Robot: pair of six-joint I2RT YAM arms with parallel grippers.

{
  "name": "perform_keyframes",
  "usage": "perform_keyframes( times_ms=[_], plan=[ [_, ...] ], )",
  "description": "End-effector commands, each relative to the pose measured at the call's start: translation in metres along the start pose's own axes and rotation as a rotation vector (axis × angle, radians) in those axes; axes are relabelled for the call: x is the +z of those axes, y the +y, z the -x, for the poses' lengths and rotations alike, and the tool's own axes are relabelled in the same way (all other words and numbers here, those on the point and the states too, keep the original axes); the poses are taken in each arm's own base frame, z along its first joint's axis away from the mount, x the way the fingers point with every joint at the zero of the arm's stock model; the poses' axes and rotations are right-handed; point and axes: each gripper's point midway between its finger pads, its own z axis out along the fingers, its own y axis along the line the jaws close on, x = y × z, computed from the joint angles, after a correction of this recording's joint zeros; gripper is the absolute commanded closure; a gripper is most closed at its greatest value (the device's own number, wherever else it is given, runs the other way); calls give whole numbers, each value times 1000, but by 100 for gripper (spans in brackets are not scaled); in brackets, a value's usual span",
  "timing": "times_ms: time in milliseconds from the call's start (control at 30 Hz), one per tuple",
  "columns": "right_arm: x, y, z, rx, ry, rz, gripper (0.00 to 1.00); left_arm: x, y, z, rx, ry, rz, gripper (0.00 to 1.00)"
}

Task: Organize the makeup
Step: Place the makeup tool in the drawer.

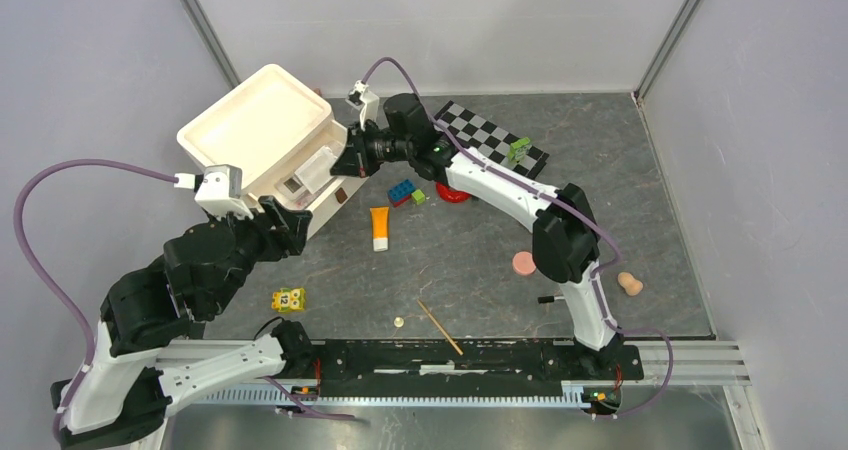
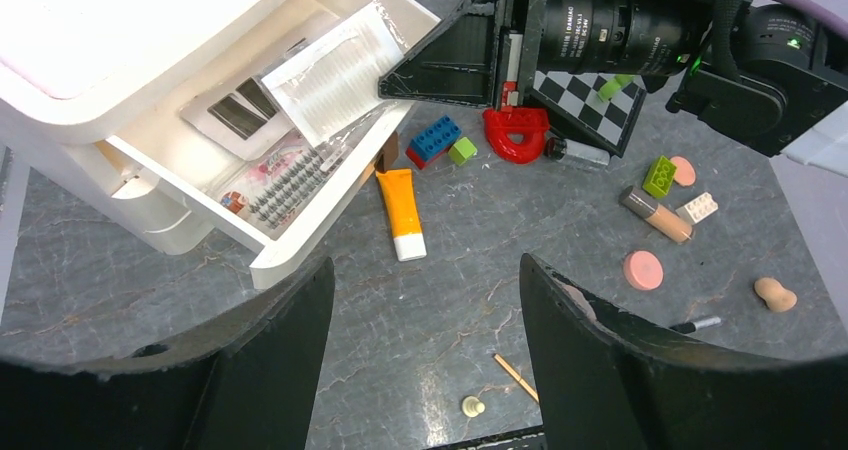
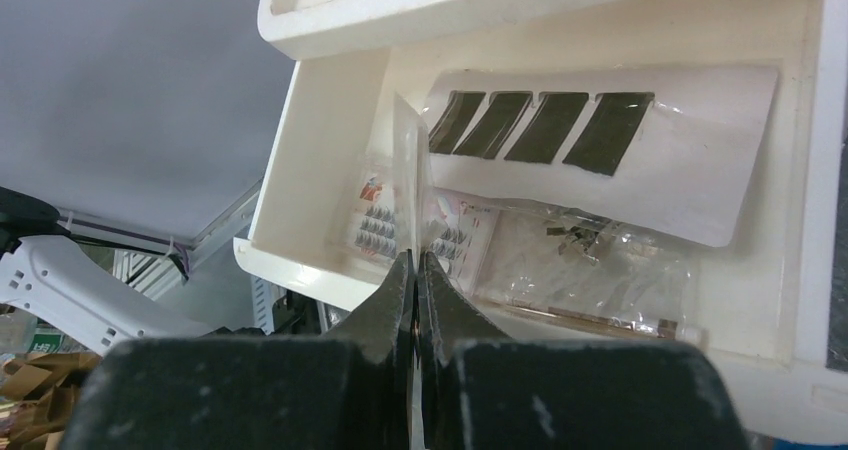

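Clear sachet (image 2: 335,70), pinched at its edge in the closed right pincer (image 3: 414,260), hangs over the open drawer (image 2: 290,255) and its palette (image 3: 600,160). Left pincer (image 2: 425,262) gapes empty above the desk (image 2: 480,200), where the tube (image 2: 400,198) lies just beside the drawer

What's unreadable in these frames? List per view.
- Top view: peach tube hidden behind the right arm; it shows only in left wrist view.
- Top view: black pencil mostly covered by the right arm.
- Right wrist view: clear packet in the shut right end effector is edge-on; contents unreadable.
- Left wrist view: drawer rear hidden under the organizer top.
- Top view: small round item too small to identify.
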Motion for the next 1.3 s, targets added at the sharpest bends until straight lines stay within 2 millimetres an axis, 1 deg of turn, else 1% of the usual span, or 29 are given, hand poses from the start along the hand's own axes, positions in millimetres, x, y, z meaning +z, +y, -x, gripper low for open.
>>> perform_keyframes(
  times_ms=[0,133,267,367,433,533,633,833,967,1100,1267],
  plan=[
    [6,27,26,-23,-61,75,96,-2,3,7,19,-26,9,26],
    [17,29,26,-16,-66,91,95,-1,3,5,21,-21,7,26],
    [26,22,20,-5,-50,82,94,-2,3,4,14,-21,1,26],
    [28,16,15,-7,-41,63,93,-2,5,3,11,-23,3,26],
    [29,12,12,-7,-35,50,90,-2,5,3,10,-23,4,26],
    [29,11,11,-10,-33,47,86,-2,5,1,10,-20,4,26],
    [29,10,12,-12,-36,41,83,-2,6,1,10,-20,5,26],
    [22,12,14,-21,-51,29,76,-3,7,-1,6,-20,3,26],
    [15,17,24,-43,-73,18,72,-4,8,-1,-2,-23,-1,25],
    [9,20,32,-66,-94,8,70,-6,8,1,-13,-27,-7,25],
    [-5,22,46,-113,-125,-43,69,-6,10,0,-13,-28,-2,24]
  ],
)
